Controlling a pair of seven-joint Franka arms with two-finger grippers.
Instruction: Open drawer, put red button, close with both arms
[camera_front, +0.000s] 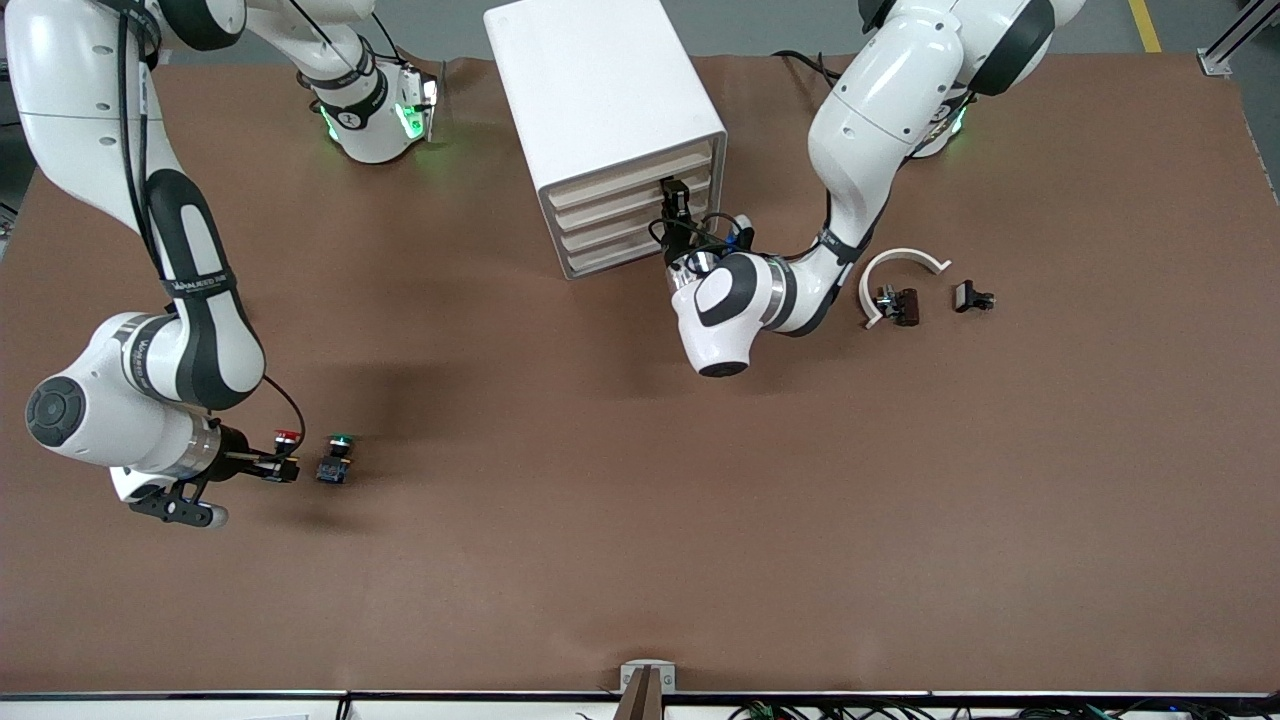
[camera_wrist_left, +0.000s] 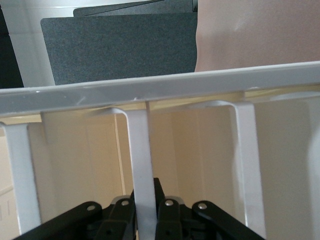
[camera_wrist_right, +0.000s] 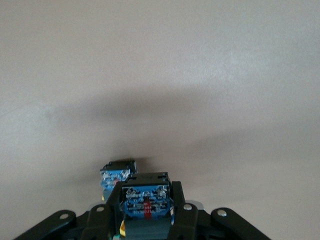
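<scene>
The white cabinet (camera_front: 600, 90) stands at the robots' edge of the table. Its uppermost drawer (camera_front: 625, 171) looks closed. My left gripper (camera_front: 676, 200) is at the front of the second drawer from the top, shut on a white handle bar (camera_wrist_left: 142, 150), which runs between the fingers (camera_wrist_left: 123, 210) in the left wrist view. My right gripper (camera_front: 281, 466) is low over the table at the right arm's end, shut on the red button (camera_front: 286, 438). In the right wrist view its blue base block (camera_wrist_right: 145, 200) sits between the fingers (camera_wrist_right: 184, 212). The green-capped button (camera_front: 337, 458) stands on the table close beside it and also shows in the right wrist view (camera_wrist_right: 117, 173).
A white curved piece (camera_front: 903, 262) lies on the table toward the left arm's end, with a small dark part (camera_front: 899, 305) inside its arc and another small black part (camera_front: 972, 297) beside it. The three lower drawers (camera_front: 615, 235) are closed.
</scene>
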